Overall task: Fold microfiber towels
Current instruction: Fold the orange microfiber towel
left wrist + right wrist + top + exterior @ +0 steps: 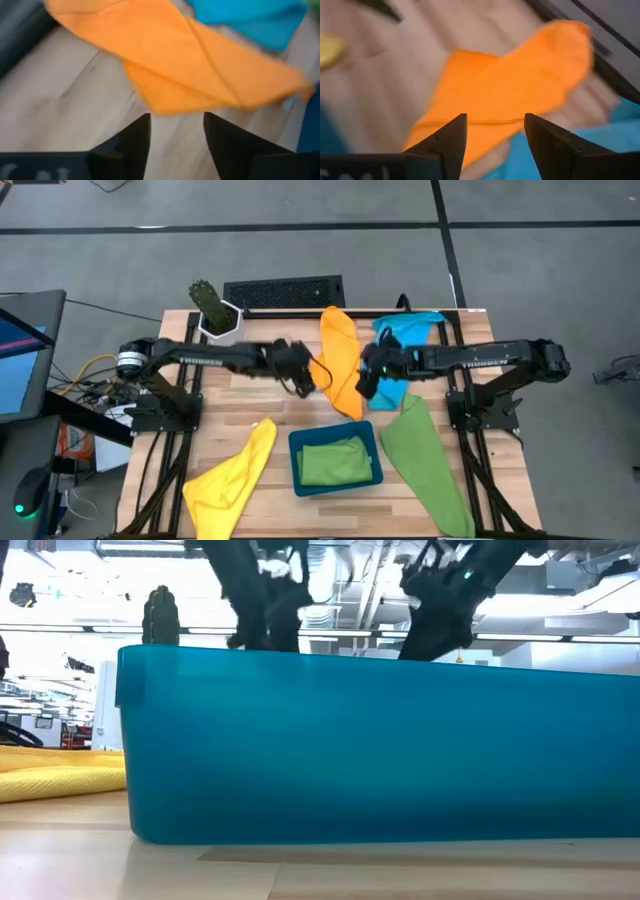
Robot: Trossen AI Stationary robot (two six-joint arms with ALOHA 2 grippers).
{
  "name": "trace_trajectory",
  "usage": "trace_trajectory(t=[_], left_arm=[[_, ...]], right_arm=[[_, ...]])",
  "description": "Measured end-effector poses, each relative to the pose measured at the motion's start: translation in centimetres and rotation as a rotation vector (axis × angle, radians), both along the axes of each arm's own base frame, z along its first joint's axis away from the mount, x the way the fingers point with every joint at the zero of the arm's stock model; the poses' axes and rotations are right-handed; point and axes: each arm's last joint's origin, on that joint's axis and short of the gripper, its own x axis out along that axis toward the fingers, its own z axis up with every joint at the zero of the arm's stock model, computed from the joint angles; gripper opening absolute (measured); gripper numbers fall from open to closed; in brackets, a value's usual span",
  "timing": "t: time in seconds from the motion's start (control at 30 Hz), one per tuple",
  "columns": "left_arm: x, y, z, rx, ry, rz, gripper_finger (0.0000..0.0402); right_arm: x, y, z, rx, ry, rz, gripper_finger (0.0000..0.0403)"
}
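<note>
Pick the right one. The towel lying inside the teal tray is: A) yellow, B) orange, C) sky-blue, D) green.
D: in the high view a folded green towel fills the tray, while the orange towel lies on the table between the two grippers.

Most of the low view behind the teal tray's (380, 740) wall; both arms' fingers hidden there.
</note>
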Motion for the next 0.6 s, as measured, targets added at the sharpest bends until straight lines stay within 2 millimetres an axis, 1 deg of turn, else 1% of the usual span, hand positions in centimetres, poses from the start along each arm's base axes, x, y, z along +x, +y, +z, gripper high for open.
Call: trace_trajectory(t=[0.1,0.17,0.23,0.3,0.37,0.43,0.53,0.6], left_arm=[[-1.9,4.4,-1.9,-0.087,-0.109,0.069,0.0199],[-3.1,6.9,-2.9,-0.109,-0.164,0.136,0.0206],[-3.9,8.8,-3.2,-0.138,-0.219,0.161,0.0207],[-4.0,10.1,-3.6,-0.176,-0.246,0.133,0.0208],[-4.0,10.4,-4.1,-0.209,-0.219,0.104,0.0208],[-3.6,10.3,-4.2,-0.200,-0.212,0.080,0.0208],[-2.7,9.5,-4.4,-0.150,-0.151,0.040,0.0208],[-2.1,8.8,-5.0,-0.141,-0.107,0.038,0.0208]], right_arm=[[-0.4,-2.6,-0.1,0.001,0.002,-0.099,0.0216],[-0.3,-4.4,-0.7,0.002,0.021,-0.156,0.0212],[-0.7,-6.2,-1.5,0.041,0.057,-0.197,0.0209],[-0.9,-8.1,-2.2,0.101,0.056,-0.226,0.0208],[-1.2,-9.5,-3.2,0.170,0.077,-0.244,0.0208],[-1.3,-10.6,-3.9,0.222,0.084,-0.251,0.0209],[-1.3,-11.5,-4.7,0.230,0.104,-0.227,0.0210],[-1.4,-11.7,-4.9,0.222,0.123,-0.209,0.0210]])
